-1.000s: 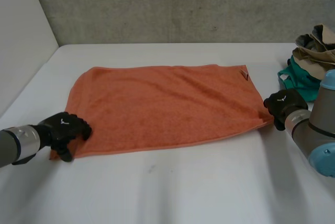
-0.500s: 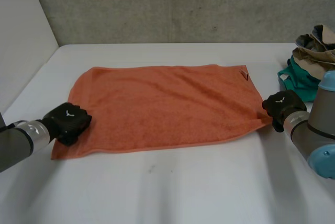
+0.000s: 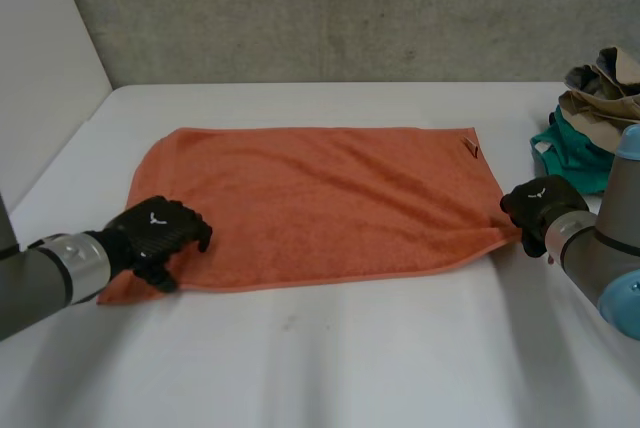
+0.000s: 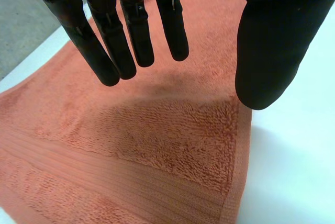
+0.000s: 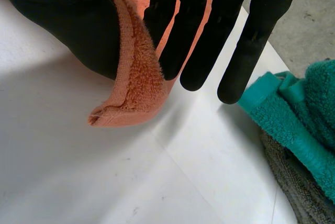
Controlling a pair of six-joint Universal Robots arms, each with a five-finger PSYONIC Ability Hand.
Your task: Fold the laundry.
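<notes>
Towel: the orange terry towel (image 3: 320,203) lies spread flat on the white tabletop (image 3: 350,358), its long axis running from one arm across to the other.
Left hand: your left hand (image 3: 160,233) hovers over the near left corner, fingers straight and apart from the thumb, holding nothing.
Right hand: your right hand (image 3: 535,206) pinches the near right corner between thumb and fingers.
Next move: you probably need the left corner gripped too; the far edge lies straight ahead of both hands.

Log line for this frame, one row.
towel: flat on table | left hand: open, at near-left corner | right hand: pinching near-right corner | laundry pile: beyond right hand
</notes>
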